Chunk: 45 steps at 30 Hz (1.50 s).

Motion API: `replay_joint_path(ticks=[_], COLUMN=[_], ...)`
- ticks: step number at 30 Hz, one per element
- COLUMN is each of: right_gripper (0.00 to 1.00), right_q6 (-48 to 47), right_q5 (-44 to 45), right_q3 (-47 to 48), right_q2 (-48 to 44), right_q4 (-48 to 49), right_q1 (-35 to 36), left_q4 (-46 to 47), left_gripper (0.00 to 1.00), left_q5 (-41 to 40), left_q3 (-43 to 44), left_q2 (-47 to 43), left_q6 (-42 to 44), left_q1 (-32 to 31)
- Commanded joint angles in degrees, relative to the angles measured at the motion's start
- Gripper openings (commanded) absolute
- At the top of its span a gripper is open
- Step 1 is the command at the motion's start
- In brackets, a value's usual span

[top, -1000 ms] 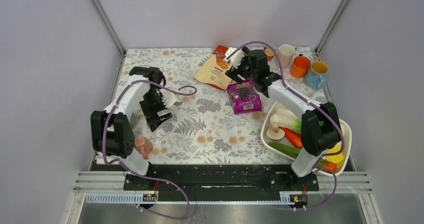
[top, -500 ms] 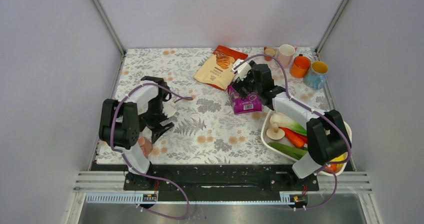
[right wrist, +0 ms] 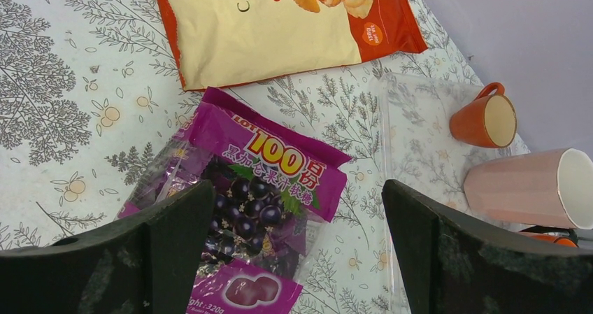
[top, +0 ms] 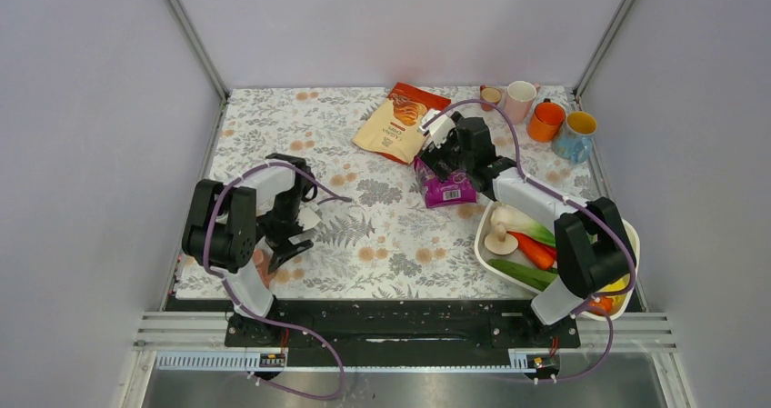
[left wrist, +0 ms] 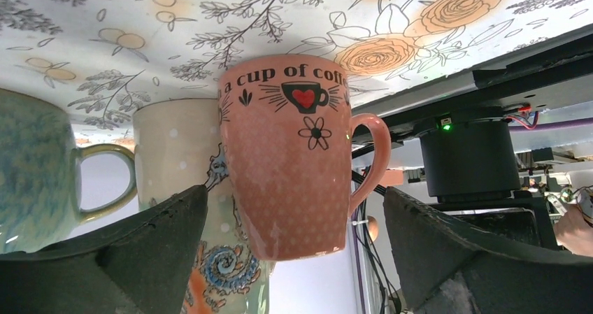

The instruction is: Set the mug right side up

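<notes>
I see the flowered worktop (top: 391,244), then the left end effector (left wrist: 295,191) and the right end effector (right wrist: 297,188), both wide open and empty, and the pink mug (left wrist: 294,160) standing upside down at the centre of the left wrist view.

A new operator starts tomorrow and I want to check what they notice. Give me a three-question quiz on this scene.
1. True or false: the right gripper is shut on the purple bag.
2. The mug in front of the left gripper is: A pink, B green, C black.
3. Fill in: the white dish by the right arm holds ____.

Key: 1 false, its jaws stand open. 2 A. 3 vegetables.
</notes>
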Motion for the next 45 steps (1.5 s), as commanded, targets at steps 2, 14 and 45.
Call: replay_joint_path(ticks=[2, 14, 45], right_gripper=[0.99, 0.99, 0.99], right_q6=[-0.4, -0.9, 0.2], right_q5=[0.6, 0.7, 3.0], right_q3=[2.0, 2.5, 1.2], right_q2=[0.2, 1.2, -1.7], right_q4=[1.8, 1.5, 2.6], right_q1=[0.7, 0.8, 0.8], left_q4=[1.6, 3.9, 5.1], left_gripper=[0.99, 0.98, 0.00], left_q5=[-1.0, -2.2, 15.2], left_q3=[-2.0, -4.5, 13.9], left_q2=[0.7, 3.6, 3.9], left_q6=[0.5, 1.7, 0.9], left_q1=[-0.4, -0.7, -0.7])
